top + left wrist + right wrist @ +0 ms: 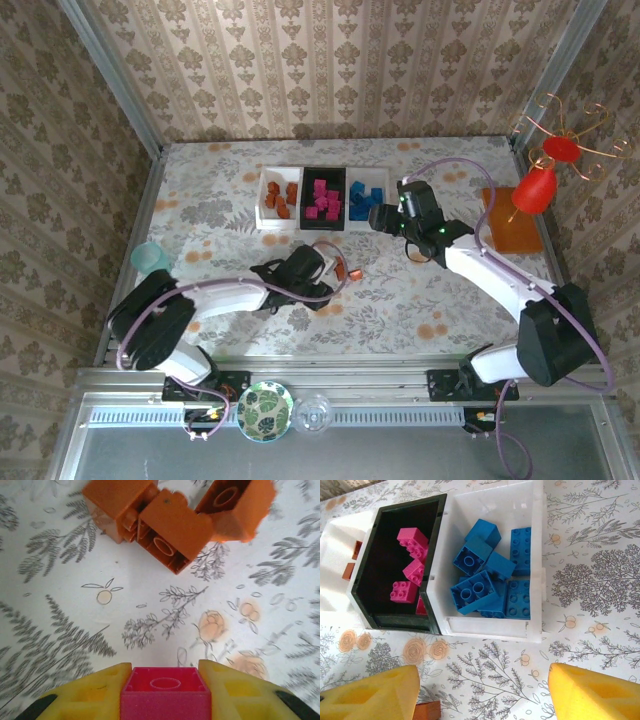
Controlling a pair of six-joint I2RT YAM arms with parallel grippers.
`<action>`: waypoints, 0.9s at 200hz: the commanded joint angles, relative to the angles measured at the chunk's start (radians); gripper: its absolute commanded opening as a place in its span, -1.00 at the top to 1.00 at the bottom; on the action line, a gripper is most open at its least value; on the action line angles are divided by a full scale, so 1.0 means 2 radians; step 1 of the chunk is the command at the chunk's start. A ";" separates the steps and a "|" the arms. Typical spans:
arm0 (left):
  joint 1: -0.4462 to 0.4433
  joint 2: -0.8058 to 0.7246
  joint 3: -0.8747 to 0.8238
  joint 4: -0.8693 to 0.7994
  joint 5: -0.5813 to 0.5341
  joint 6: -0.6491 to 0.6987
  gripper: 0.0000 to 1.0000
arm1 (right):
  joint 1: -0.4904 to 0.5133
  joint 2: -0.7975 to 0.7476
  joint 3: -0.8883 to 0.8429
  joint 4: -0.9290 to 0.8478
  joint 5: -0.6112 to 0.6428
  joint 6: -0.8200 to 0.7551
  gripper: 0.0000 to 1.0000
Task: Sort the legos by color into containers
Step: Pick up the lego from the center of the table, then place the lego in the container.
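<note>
Now pinching a pink lego (165,697) snugly between left fingers (85,700), near orange legos (170,527); right fingers (370,692) spread apart, empty.

Lying bare across the worktop (420,300) between the near edge and the bins (322,198). Blocking the way just ahead of the left claw (330,270), itself clamping a pink brick (165,697), with three orange bricks (170,520). Spreading the right claw (378,216) wide before the blue bin (485,629). Crowding the edges with a teal cup (150,257) left, an orange slab (512,222) right.
</note>
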 commanded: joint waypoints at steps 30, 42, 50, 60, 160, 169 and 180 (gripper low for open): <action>0.077 -0.038 0.111 -0.049 -0.005 -0.003 0.42 | 0.011 -0.026 -0.037 0.018 -0.009 0.016 -0.40; 0.104 -0.006 0.161 -0.048 0.002 0.005 0.43 | 0.019 -0.028 -0.049 0.018 -0.010 0.016 -0.40; 0.123 0.022 0.198 -0.050 0.008 0.010 0.43 | 0.025 -0.029 -0.057 0.015 -0.009 0.016 -0.39; 0.141 0.062 0.243 -0.058 0.012 0.017 0.45 | 0.030 -0.034 -0.068 0.014 -0.012 0.017 -0.40; 0.188 0.325 0.556 -0.171 0.016 0.021 -0.04 | 0.122 -0.012 -0.119 0.014 -0.052 -0.014 -0.39; 0.185 0.306 0.546 -0.162 0.019 0.019 -0.16 | 0.128 0.001 -0.110 0.012 -0.049 -0.019 -0.40; 0.180 0.274 0.524 -0.145 0.023 0.017 -0.30 | 0.132 0.030 -0.098 0.009 -0.043 -0.024 -0.40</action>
